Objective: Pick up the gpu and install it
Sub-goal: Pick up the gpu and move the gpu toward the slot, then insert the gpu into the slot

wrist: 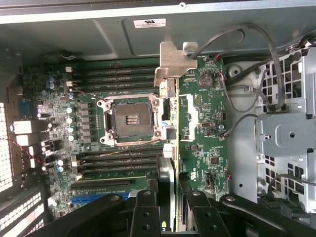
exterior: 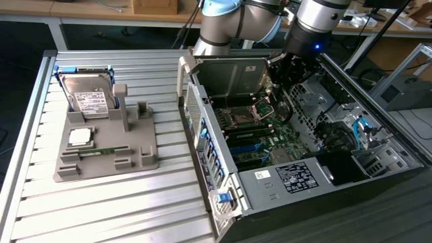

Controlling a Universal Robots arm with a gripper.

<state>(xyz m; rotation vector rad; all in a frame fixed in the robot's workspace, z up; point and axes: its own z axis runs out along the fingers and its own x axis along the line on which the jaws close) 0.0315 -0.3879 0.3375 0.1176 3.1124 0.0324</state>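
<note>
The gpu [wrist: 171,148] appears edge-on in the wrist view as a thin green card, its silver metal bracket [wrist: 170,63] at the far end. My gripper [wrist: 171,200] is shut on it, with a black finger [wrist: 146,210] on each side of the card. The card hangs above the motherboard [wrist: 202,123], beside the empty CPU socket [wrist: 131,118], and I cannot tell whether it touches the board. In the exterior view the gripper [exterior: 278,76] reaches down into the open computer case [exterior: 304,177], near its far wall.
A grey fixture [exterior: 141,159] on the slatted table at the exterior view's left holds a silver hard drive [exterior: 88,96], a CPU chip [exterior: 80,135] and a memory stick [exterior: 101,150]. Inside the case are loose cables [wrist: 256,64] and a metal drive cage [wrist: 289,133].
</note>
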